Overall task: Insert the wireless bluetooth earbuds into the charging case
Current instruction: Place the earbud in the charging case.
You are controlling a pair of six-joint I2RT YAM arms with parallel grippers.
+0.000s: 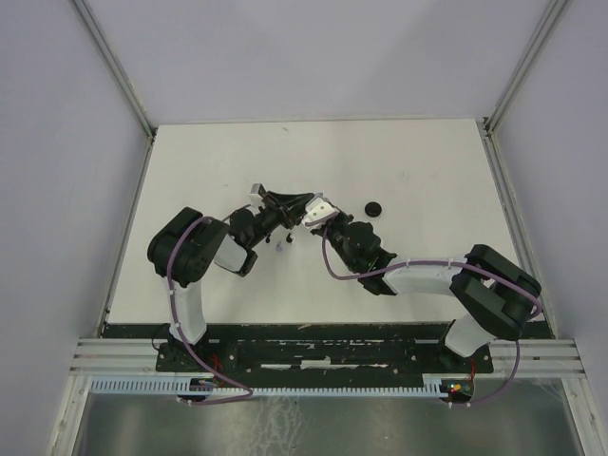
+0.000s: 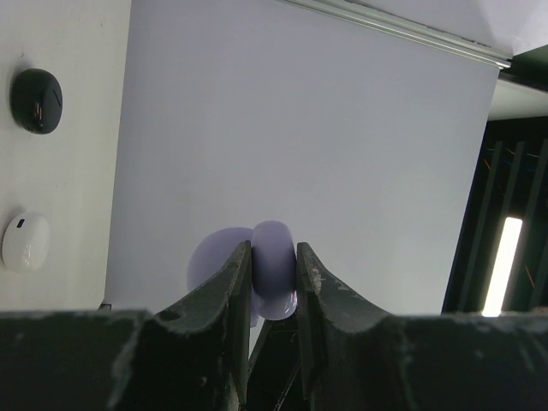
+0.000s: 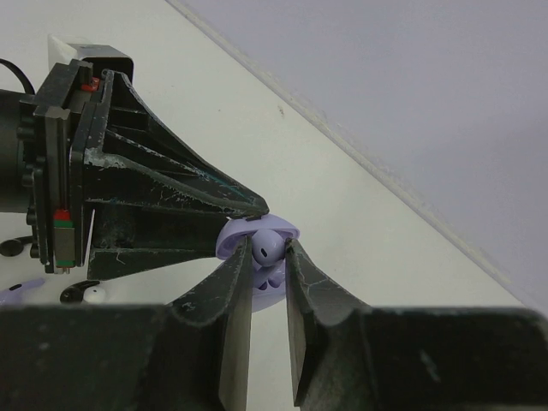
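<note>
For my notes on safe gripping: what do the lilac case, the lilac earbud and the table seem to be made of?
The lilac case looks like smooth moulded plastic, semi-gloss: a soft highlight runs along its lower edge. The lilac earbud seems hard glossy plastic: its rounded head catches a small glint. The table looks matte white, perhaps laminate or painted board; it shows no shine.

Bright, even light; soft shadows; wrist-view foregrounds blurred.

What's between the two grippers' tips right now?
The open lilac case, pinched by the left gripper, with a lilac earbud at its mouth, at the tips of the right gripper. The right wrist view shows it.
</note>
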